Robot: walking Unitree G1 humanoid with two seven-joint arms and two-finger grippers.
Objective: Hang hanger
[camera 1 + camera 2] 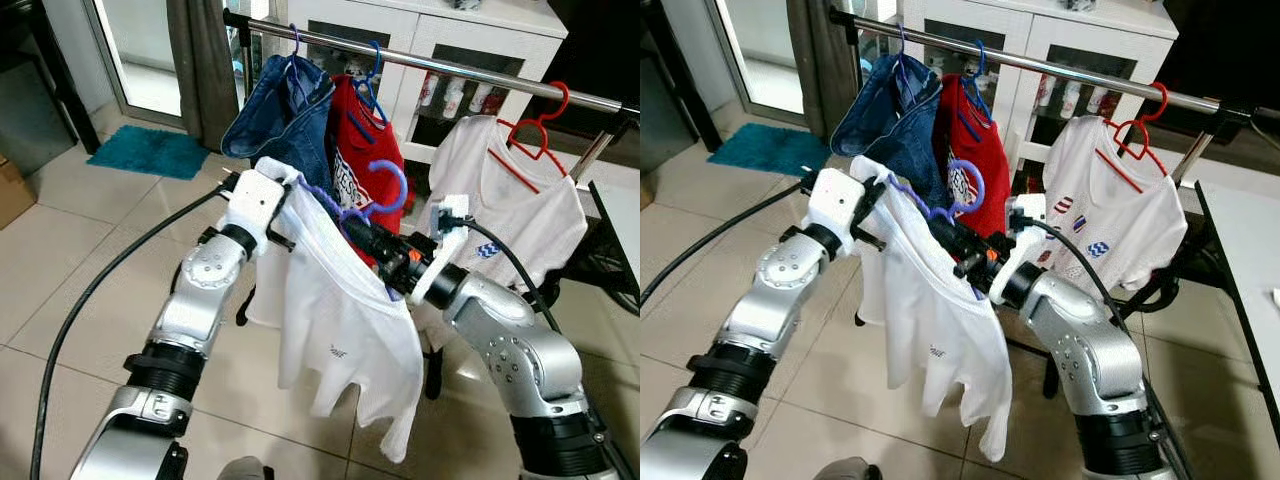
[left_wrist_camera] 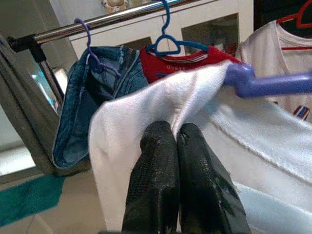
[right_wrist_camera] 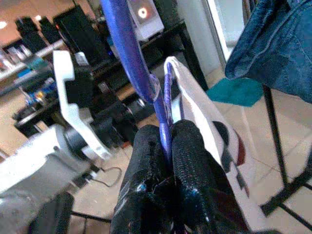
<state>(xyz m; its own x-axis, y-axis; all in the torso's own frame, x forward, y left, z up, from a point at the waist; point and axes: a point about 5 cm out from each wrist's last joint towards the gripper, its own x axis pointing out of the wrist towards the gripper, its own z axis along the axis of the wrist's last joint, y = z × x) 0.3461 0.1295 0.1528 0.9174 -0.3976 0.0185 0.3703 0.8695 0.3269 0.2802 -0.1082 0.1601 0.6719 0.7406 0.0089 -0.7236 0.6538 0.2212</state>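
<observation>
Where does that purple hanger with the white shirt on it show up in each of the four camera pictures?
Left eye view: the purple hanger, hook up at centre, below the rail.
Right eye view: left of centre, in front of the red shirt.
Left wrist view: its arm at the right edge, above the left tool.
Right wrist view: runs upward from the right tool.
Shared landmark: the blue jeans.

The rail (image 1: 430, 62) is shiny bare metal. The purple hanger (image 1: 385, 190) looks like smooth glossy plastic, as does the red hanger (image 1: 535, 125). The white shirt (image 1: 345, 330) is soft matt cloth; the jeans (image 1: 280, 115) are coarse blue denim. Both end effectors' fingers (image 2: 161, 180) are black, rubbery and finely pebbled. The floor (image 1: 90, 230) is pale glazed tile.
</observation>
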